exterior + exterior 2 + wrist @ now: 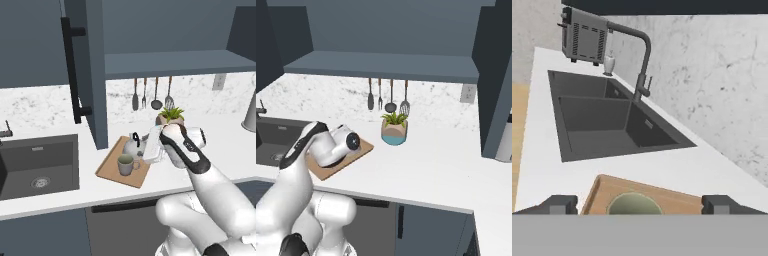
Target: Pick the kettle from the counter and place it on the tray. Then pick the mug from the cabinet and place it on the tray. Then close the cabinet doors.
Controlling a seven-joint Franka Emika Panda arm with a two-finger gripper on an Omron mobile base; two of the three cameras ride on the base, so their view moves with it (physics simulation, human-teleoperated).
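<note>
Cabinet (170,30) overhead, open, inner shelf bare as far as visible; left door (90,75) swung out toward the near side, black bar handle (72,70) facing left; right door (496,75) likewise swung out at far right of the right base view. Counter (225,150) running left to right, dark sink (37,165) at left, utensils hanging on the backsplash, potted plant (394,129) just right of the board. Tray (111,170) on the counter right of the sink, carrying both items: kettle (133,146) on its far part, mug (126,164) upright on its near part, close beside the kettle, contact not discernible. Gripper (640,204) to the right of the mug, pointing left towards it, jaws spread wide, both tips well clear of the rim on either side, nothing held. Mug (632,205) rim centred between the tips in the hand view. Judgement: mug placement looks done, release complete; remaining step is closing the doors. Next move probably calls for backing away to the right from the mug without clipping it or the kettle handle, then reaching to the outer face of one open door and pushing it shut, then the other.
</note>
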